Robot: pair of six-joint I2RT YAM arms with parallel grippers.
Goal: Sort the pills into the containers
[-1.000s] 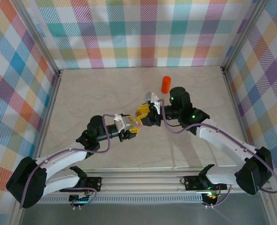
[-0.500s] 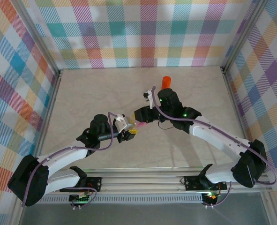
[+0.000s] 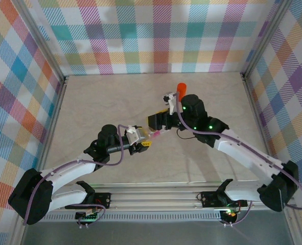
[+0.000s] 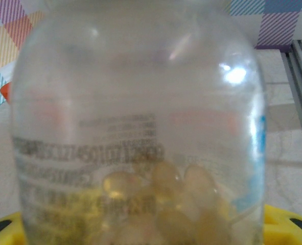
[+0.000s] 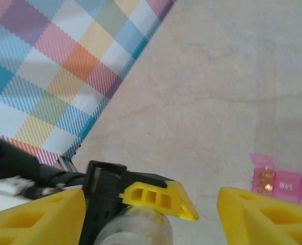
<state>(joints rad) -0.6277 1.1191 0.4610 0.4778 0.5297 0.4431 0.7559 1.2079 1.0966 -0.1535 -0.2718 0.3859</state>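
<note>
The right gripper point(image 3: 155, 122) stands with its two yellow fingers point(image 5: 36, 217) spread wide and nothing between them. Facing it across a small gap, the left gripper point(image 3: 142, 142) is closed around a clear bottle point(image 4: 140, 127), its yellow fingertips peeking out on either side of the bottle's base in the left wrist view.

The pink pill box point(image 5: 288, 182) lies flat on the table just past the right gripper's right-hand finger, close beside it but not touching. From above it shows as a thin pink strip between the two grippers. Its end compartment is open, with the small lid tipped up, and a few amber pills point(image 5: 265, 176) sit inside. The next compartments are closed and carry white day names.

The clear bottle is rounded and see-through, with faint printed lines on its wall and a heap of glossy amber, oval capsules point(image 4: 163, 204) in its lower part. It lies directly in front of the right gripper's open fingers.

An orange bottle point(image 3: 181, 90) stands upright behind the right arm, well apart from the pill box. The table point(image 3: 99, 102) is pale and marbled, enclosed by pastel checked walls point(image 3: 140, 35)
</note>
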